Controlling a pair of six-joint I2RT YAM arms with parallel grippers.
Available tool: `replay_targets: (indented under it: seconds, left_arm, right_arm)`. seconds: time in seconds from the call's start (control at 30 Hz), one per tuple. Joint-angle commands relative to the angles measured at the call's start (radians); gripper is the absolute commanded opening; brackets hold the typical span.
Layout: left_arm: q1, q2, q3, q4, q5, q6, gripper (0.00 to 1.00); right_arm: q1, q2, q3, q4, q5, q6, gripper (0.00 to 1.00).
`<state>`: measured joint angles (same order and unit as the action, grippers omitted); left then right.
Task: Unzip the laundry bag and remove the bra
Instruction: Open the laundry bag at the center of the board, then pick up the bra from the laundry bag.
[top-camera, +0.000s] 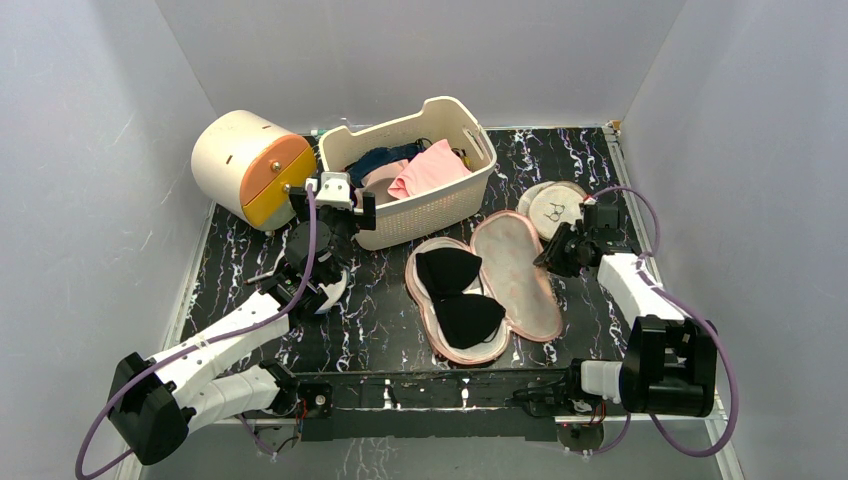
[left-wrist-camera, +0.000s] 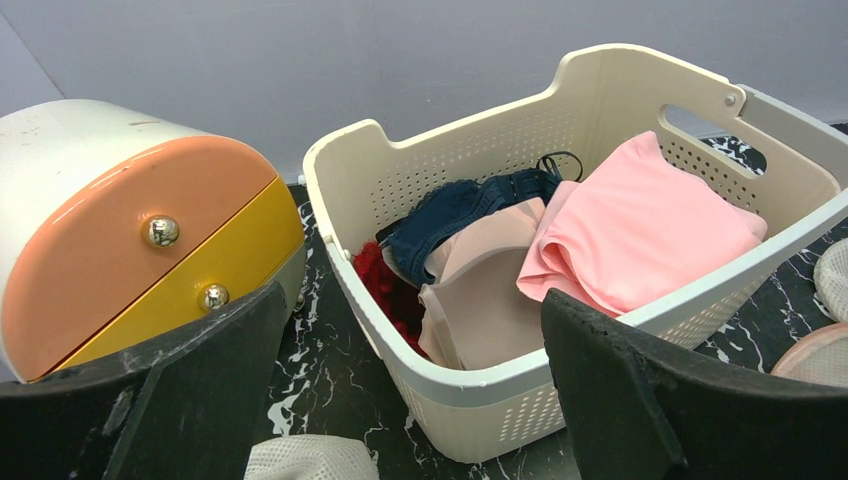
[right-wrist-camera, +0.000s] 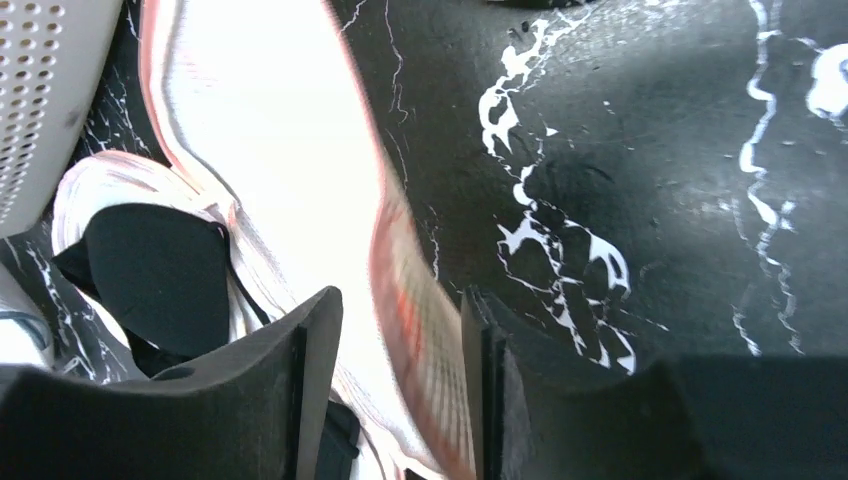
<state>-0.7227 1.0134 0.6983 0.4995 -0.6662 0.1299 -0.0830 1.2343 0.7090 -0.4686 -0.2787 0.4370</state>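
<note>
- Laundry bag lay flat open mid-table, just near of basket.
- Bra sat in its left half.
- Right gripper was part-open, straddling the right half's rim without pinching it.
- Left gripper was wide open, empty, beside basket.

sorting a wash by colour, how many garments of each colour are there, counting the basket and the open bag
dark blue garment: 1
pink garment: 1
beige garment: 1
red garment: 1
black bra: 1
yellow garment: 1
total: 6
</note>
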Motion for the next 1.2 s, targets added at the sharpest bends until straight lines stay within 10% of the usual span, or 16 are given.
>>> replay_targets:
  seconds: [0.0, 0.43, 0.83, 1.17]
  left_arm:
    - [0.004, -0.008, 0.046, 0.011, 0.01, -0.016, 0.98]
    - [0.003, 0.004, 0.061, -0.03, 0.041, -0.047, 0.98]
    - [-0.034, 0.044, 0.077, -0.08, 0.181, -0.093, 0.98]
    - [-0.039, -0.063, 0.095, -0.523, 0.523, -0.523, 0.98]
  right_arm:
    - [-0.005, -0.109, 0.079, -0.036, 0.091, 0.006, 0.52]
    - [0.053, -0.285, 0.119, -0.087, -0.119, -0.069, 0.82]
    - [0.564, -0.247, 0.023, 0.018, 0.043, -0.023, 0.91]
    - [0.564, -0.323, 0.103, -0.025, 0.141, -0.091, 0.98]
